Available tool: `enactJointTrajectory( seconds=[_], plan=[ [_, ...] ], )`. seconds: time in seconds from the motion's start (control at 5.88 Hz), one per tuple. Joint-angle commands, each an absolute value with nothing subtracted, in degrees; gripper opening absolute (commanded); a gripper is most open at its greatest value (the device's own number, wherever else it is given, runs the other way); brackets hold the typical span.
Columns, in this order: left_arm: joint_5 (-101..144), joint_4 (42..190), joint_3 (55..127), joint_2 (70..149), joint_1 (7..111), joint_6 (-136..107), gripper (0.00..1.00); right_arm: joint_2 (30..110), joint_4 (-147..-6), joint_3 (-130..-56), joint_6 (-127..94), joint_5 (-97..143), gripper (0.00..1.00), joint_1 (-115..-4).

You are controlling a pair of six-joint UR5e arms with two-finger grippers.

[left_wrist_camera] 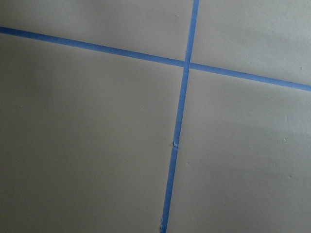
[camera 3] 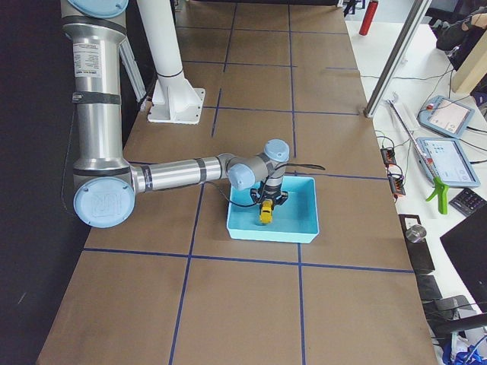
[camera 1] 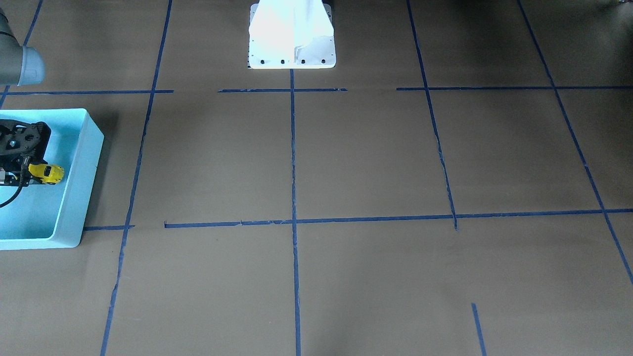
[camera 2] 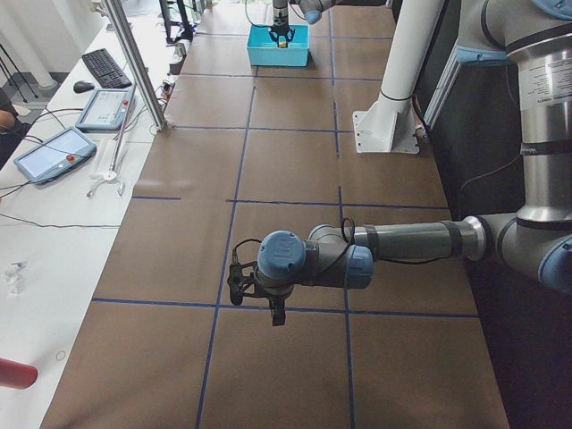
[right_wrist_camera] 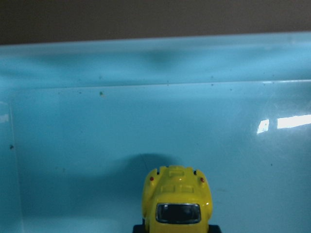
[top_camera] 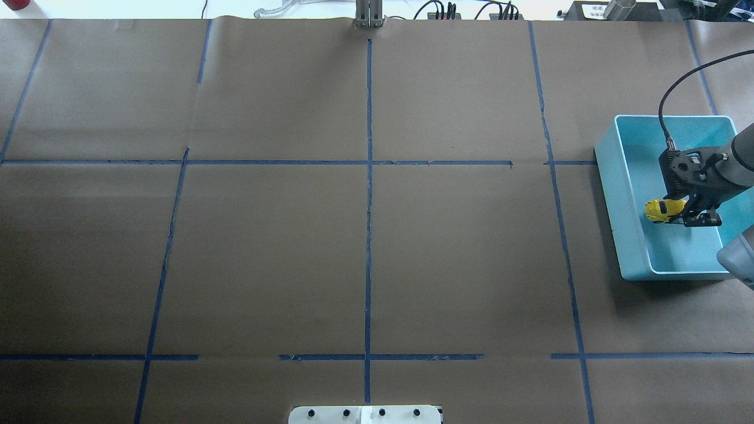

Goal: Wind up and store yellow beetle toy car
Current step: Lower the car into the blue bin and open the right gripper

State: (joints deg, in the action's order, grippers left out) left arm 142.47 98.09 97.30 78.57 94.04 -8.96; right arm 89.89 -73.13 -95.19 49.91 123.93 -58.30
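The yellow beetle toy car (top_camera: 661, 210) is gripped at one end by my right gripper (top_camera: 678, 213), which is shut on it inside the light blue bin (top_camera: 609, 182). In the front-facing view the car (camera 1: 48, 173) sticks out of the gripper (camera 1: 29, 173) over the bin's floor. In the right wrist view the car (right_wrist_camera: 177, 201) hangs a little above the blue floor and casts a shadow on it. My left gripper (camera 2: 255, 299) hovers over the bare table on the other side. It shows only in the exterior left view, and it is open.
The bin (camera 1: 84, 188) stands well in from the table's edge on my right side. Brown paper with blue tape lines (top_camera: 369, 176) covers the table. The white robot base (camera 1: 292, 37) is at the middle of my side. The left wrist view shows only paper and a tape cross (left_wrist_camera: 186, 64).
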Motion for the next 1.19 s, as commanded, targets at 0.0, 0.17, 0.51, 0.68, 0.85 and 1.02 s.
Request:
enactJointTrajectory(
  seconds=[0.0,0.17,0.51,0.68,0.85,1.02],
  plan=[
    [142.4,98.1,97.3,78.6,93.9,-9.0,1.0,89.8,-73.0,-95.0,50.0,124.0,0.99,-58.4],
    [142.4,98.1,97.3,78.6,93.9,-9.0,1.0,89.7,-73.0,-95.2,50.1,124.0,1.0,-58.4],
    [142.4,98.1,97.4,78.5,94.0,-9.0,1.0,89.1,-73.3,-96.9,49.3,124.8,1.0,-60.4],
    [142.4,98.1,97.4,78.5,94.0,-9.0,1.0,89.7,-75.4,-99.7,48.3,126.7,1.0,-64.8],
    [142.4,98.1,97.4,78.5,94.0,-9.0,1.0,89.9,-81.5,-103.2,43.4,128.4,1.0,-69.3],
    [142.4,98.1,97.4,78.4,94.0,-9.0,1.0,90.3,-90.6,-108.2,39.2,128.4,1.0,-73.0]
  ],
)
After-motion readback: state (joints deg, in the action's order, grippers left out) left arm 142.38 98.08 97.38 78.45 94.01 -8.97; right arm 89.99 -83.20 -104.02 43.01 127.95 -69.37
